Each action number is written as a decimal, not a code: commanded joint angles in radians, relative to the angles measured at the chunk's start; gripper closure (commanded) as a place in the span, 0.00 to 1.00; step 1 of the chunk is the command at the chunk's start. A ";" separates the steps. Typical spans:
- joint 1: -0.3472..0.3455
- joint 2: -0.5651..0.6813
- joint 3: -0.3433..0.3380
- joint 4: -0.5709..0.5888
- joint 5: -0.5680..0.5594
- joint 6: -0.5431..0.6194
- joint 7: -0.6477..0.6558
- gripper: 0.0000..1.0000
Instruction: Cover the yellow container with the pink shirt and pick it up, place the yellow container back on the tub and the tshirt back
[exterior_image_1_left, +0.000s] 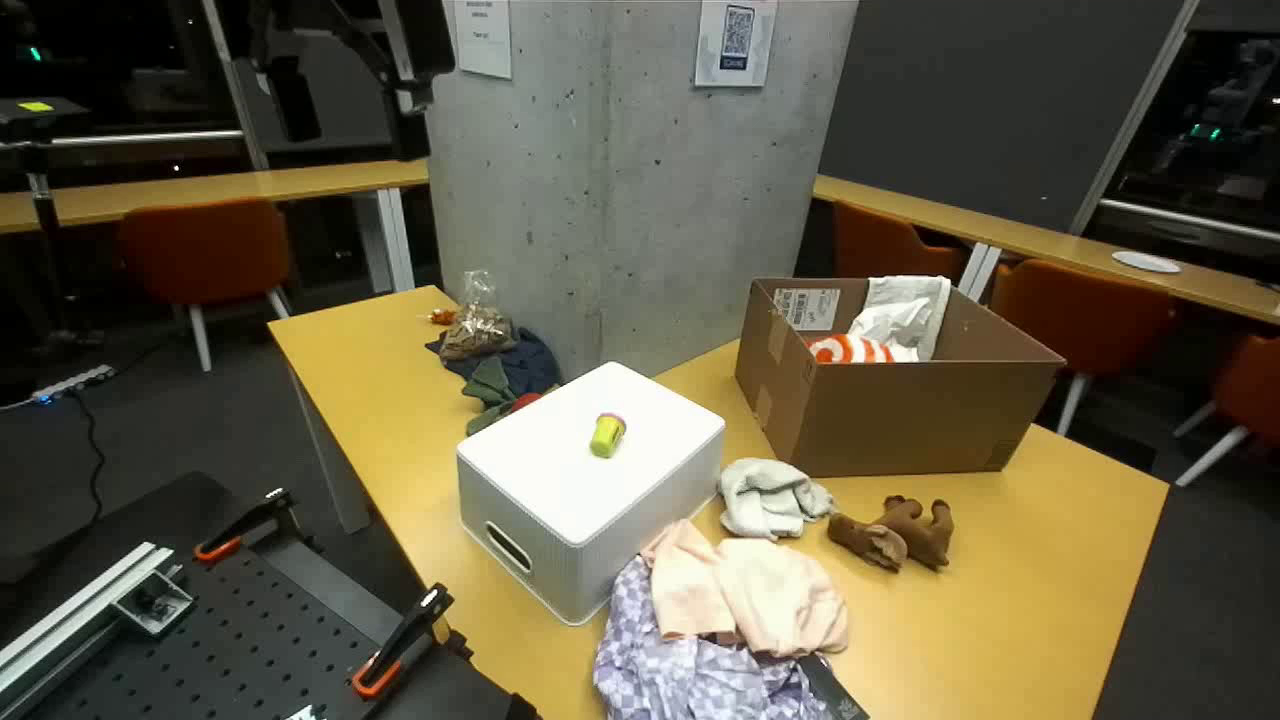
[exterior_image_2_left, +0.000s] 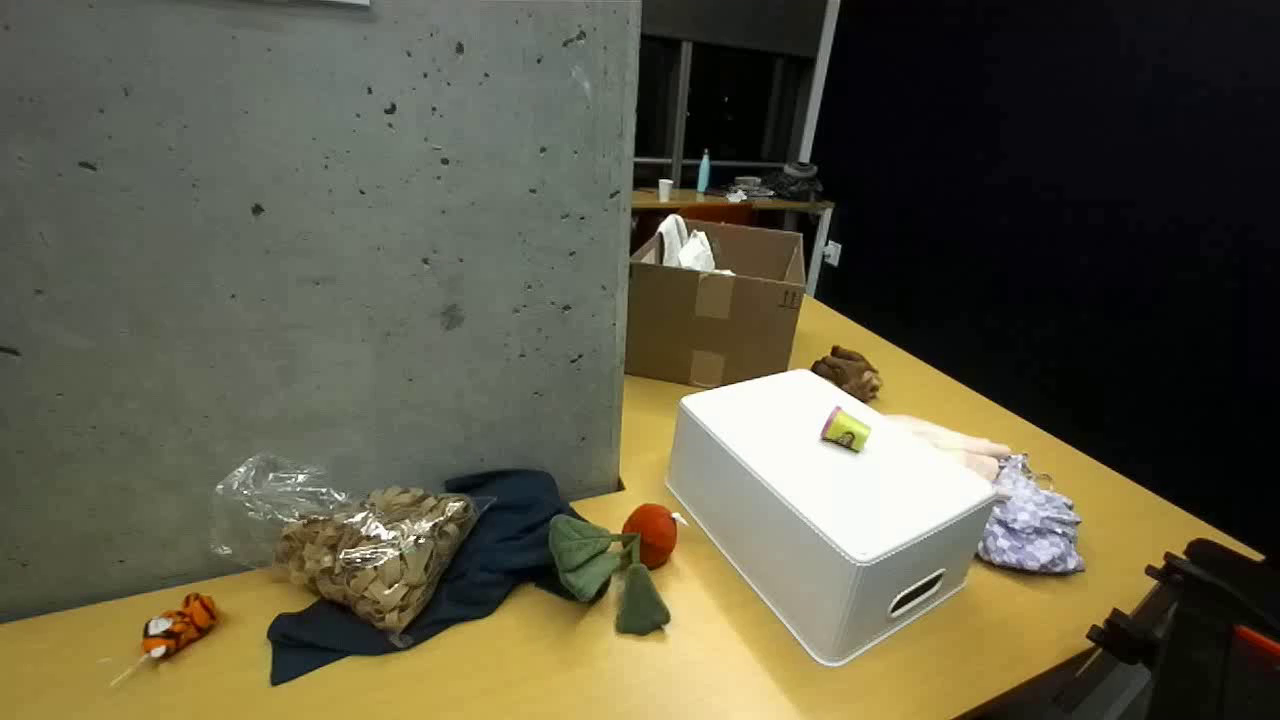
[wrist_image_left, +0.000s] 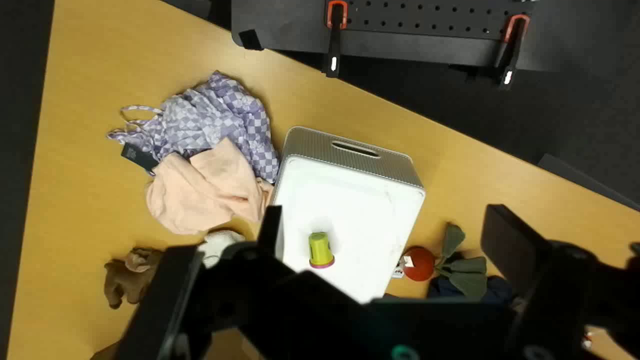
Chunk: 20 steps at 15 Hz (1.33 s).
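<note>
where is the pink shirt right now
In an exterior view, the pink shirt lies just right of the tub, partly over the checked cloth; in the wrist view, it is left of the tub.

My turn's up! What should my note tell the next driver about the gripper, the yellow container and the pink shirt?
Gripper: open, holding nothing.
Container: on its side on the tub, uncovered.
Shirt: beside the tub, partly over the patterned cloth.
Done: can't tell for sure; no covering or lifting shows now.
Left: probably everything: cover container with shirt, pick it up, then put both back.
</note>
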 joint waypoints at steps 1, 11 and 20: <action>0.000 0.001 0.001 0.003 0.001 -0.002 0.000 0.00; -0.039 0.324 -0.183 0.110 0.106 0.264 -0.087 0.00; -0.172 0.910 -0.161 0.499 0.411 0.304 -0.063 0.00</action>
